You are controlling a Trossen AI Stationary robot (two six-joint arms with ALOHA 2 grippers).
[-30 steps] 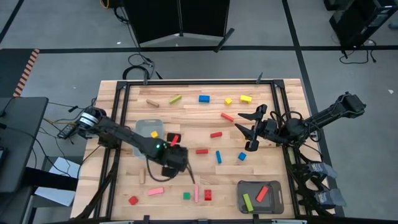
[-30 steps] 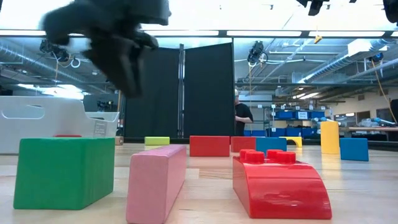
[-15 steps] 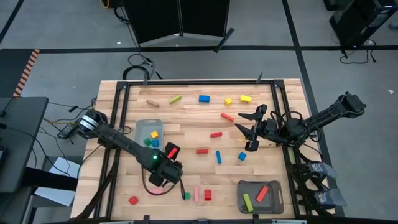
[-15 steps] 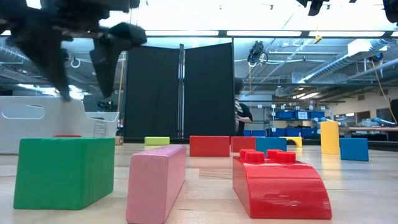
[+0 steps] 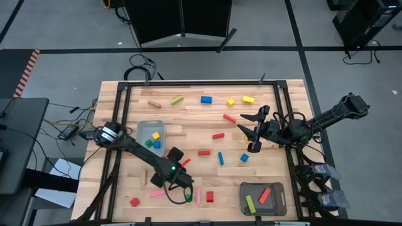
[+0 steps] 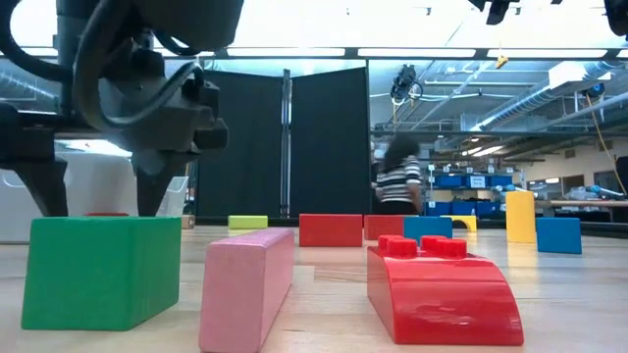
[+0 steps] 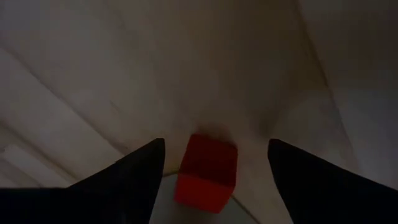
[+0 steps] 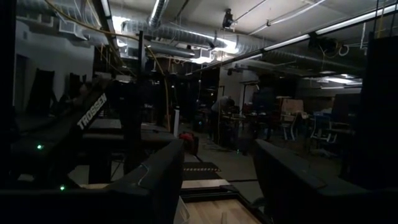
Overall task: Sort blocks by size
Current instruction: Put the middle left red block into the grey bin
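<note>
My left gripper (image 5: 178,182) (image 6: 98,191) hangs open, pointing steeply down, low over the near left part of the table. A small red block (image 7: 207,171) lies on the wood between its two fingers (image 7: 134,174), with gaps on both sides. In the high view the arm hides that block. Just nearer the front edge stand a green cube (image 5: 187,198) (image 6: 98,270), a pink bar (image 5: 198,196) and a red studded block (image 5: 210,197). My right gripper (image 5: 252,130) (image 8: 217,162) waits open in the air at the table's right, nothing between its fingers.
A light grey tray (image 5: 143,127) left of centre holds blue, green and yellow cubes. A dark tray (image 5: 279,202) at the near right holds a red and a green bar. More blocks lie scattered over the far and middle table. A person stands in the room behind.
My left gripper has come toward the table's near edge and sunk down close to the table behind the green cube, rolling about its own axis. Its fingers have spread from partly open to wider apart.
</note>
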